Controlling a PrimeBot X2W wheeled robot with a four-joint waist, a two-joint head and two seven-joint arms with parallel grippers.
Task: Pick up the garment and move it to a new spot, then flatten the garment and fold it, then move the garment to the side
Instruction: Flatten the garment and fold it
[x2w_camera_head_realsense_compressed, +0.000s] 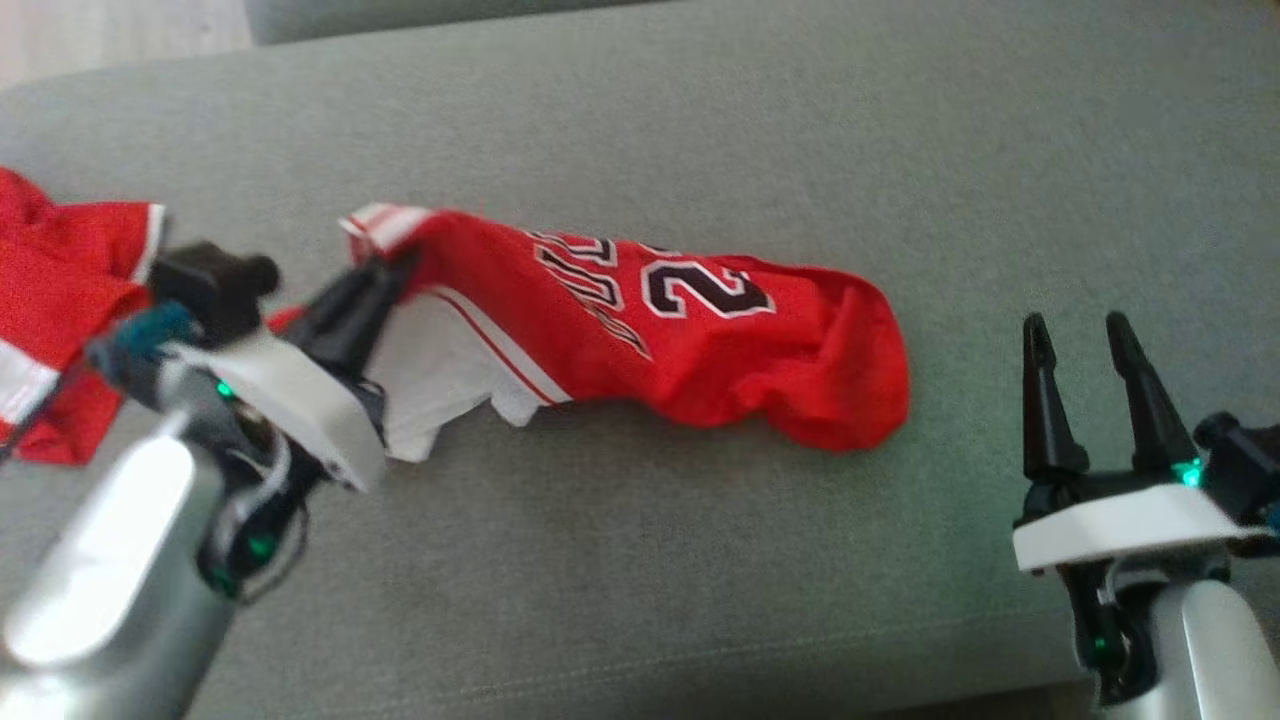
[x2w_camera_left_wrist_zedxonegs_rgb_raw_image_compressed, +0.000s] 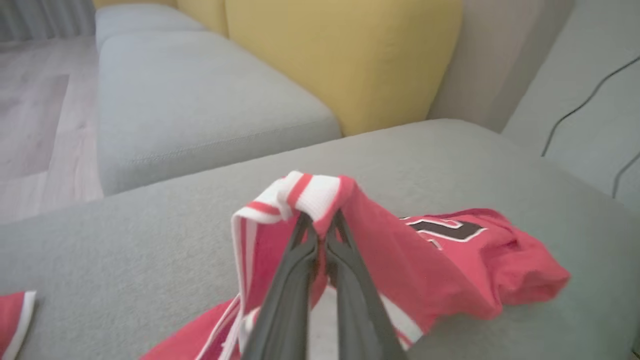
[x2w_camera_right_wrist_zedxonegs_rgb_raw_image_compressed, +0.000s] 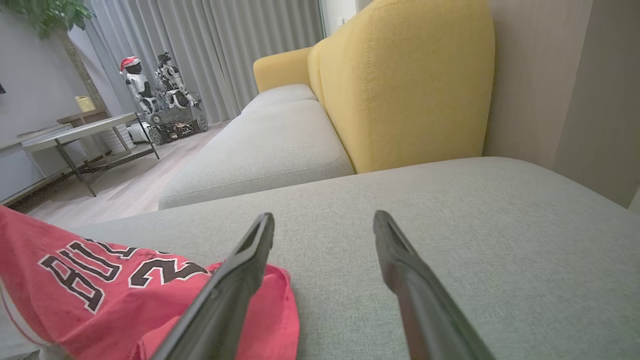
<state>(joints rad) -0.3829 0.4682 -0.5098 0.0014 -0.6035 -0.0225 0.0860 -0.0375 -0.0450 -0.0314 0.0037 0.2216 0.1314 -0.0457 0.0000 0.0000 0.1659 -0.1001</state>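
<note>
A red jersey with black-and-white lettering, the garment (x2w_camera_head_realsense_compressed: 680, 330), lies crumpled in a long bundle across the grey cushion (x2w_camera_head_realsense_compressed: 700, 120). My left gripper (x2w_camera_head_realsense_compressed: 395, 268) is shut on its white-trimmed left end, lifting that end off the cushion; the left wrist view shows the fingers (x2w_camera_left_wrist_zedxonegs_rgb_raw_image_compressed: 300, 260) pinching the trim of the garment (x2w_camera_left_wrist_zedxonegs_rgb_raw_image_compressed: 450, 260). My right gripper (x2w_camera_head_realsense_compressed: 1080, 335) stands open at the lower right, apart from the cloth. In the right wrist view its open fingers (x2w_camera_right_wrist_zedxonegs_rgb_raw_image_compressed: 250, 260) reach over bare cushion beside the garment (x2w_camera_right_wrist_zedxonegs_rgb_raw_image_compressed: 100, 285).
A second red and white cloth (x2w_camera_head_realsense_compressed: 60, 300) lies at the far left of the cushion. Yellow backrests (x2w_camera_right_wrist_zedxonegs_rgb_raw_image_compressed: 400, 85) and another grey seat (x2w_camera_right_wrist_zedxonegs_rgb_raw_image_compressed: 270, 145) lie beyond. Cables hang beyond the cushion. A low table (x2w_camera_right_wrist_zedxonegs_rgb_raw_image_compressed: 75, 135) and a small robot (x2w_camera_right_wrist_zedxonegs_rgb_raw_image_compressed: 160, 95) stand on the floor.
</note>
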